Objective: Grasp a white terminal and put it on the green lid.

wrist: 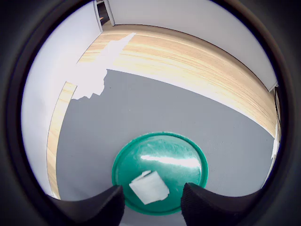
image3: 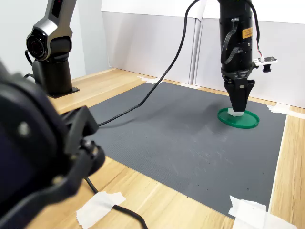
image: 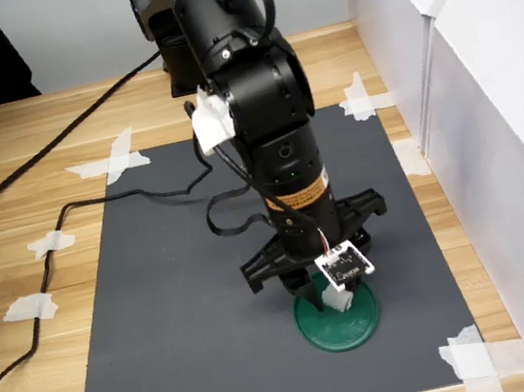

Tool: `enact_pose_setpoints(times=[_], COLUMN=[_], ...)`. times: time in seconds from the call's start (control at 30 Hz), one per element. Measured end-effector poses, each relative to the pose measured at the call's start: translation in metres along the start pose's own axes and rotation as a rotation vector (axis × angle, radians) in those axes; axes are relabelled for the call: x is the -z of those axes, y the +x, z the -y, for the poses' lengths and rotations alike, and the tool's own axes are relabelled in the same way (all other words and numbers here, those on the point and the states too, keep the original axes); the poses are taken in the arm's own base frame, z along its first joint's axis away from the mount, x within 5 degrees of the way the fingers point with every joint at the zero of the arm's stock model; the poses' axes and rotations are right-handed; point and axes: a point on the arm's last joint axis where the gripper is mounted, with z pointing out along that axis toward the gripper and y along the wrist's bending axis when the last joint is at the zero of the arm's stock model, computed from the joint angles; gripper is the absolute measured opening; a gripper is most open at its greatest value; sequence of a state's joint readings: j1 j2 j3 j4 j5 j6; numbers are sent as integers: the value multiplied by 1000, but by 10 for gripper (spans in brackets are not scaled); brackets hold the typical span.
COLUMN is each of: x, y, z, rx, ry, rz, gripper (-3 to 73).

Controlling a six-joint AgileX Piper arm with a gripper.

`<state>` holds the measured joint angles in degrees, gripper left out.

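Arm's pointing pretty much straight down over the green lid (image3: 238,119), gripper (image3: 238,109) right at it. The jaws stand apart with the white terminal (wrist: 149,187) between them, sitting on the lid's surface. Lid's on the grey mat (image: 189,300) covering the counter (image: 9,200).

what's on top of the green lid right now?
The white terminal sits on the green lid, between the gripper fingers. The wrist view shows the fingers don't touch it; the lid's near edge is visible between them.
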<state>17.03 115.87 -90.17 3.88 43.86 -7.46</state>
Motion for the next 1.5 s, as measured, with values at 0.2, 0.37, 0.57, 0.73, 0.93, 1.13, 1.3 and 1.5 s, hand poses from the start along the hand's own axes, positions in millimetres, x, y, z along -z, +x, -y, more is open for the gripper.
enact_pose_setpoints(times=[0.2, 0.37, 0.57, 0.73, 0.93, 1.13, 1.3, 1.5], x=[18, 47, 89, 124, 165, 188, 191, 180], y=[11, 23, 49, 91, 152, 216, 268, 312], z=[-2, -4, -7, 1, 29, 20, 2, -10], rx=[-9, -11, -5, -39, -167, -196, -186, -175], ry=[3, 11, 28, 60, 176, 239, 254, 271], rz=[29, 95, 200, 269, 422, 547, 634, 730], gripper=[534, 528, 429, 253, 115, 94, 93, 93])
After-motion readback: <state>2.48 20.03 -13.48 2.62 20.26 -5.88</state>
